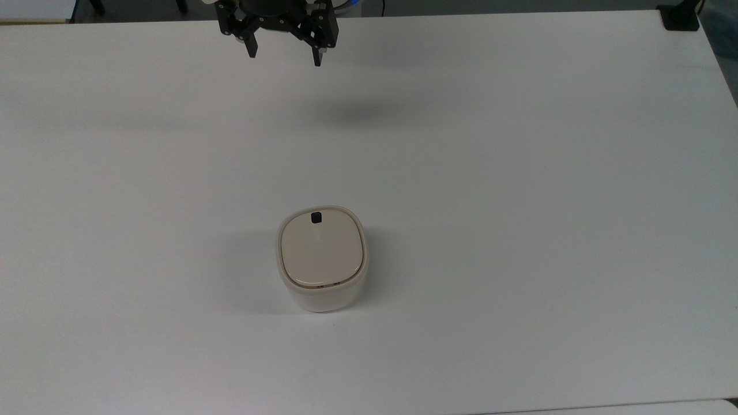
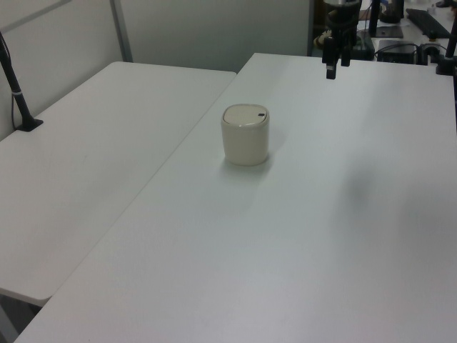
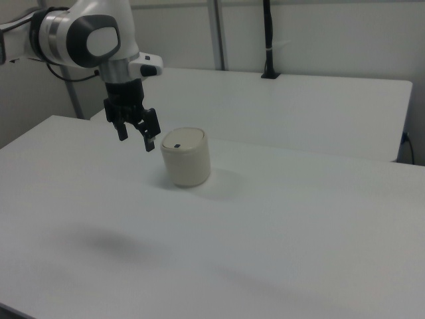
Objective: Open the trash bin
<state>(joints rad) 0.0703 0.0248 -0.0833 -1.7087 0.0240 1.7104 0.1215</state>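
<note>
The trash bin is a small cream-white rounded-square tub standing upright on the white table. Its flat beige lid lies closed, with a small black button near the edge that faces the top view's top. My gripper hangs in the air well away from the bin, near the table's far edge in the top view. Its black fingers stand open with nothing between them.
The white table spreads wide around the bin. A second white table adjoins it on the left view's left, with a black pole clamped to it. A black clamp sits at the top view's upper right corner.
</note>
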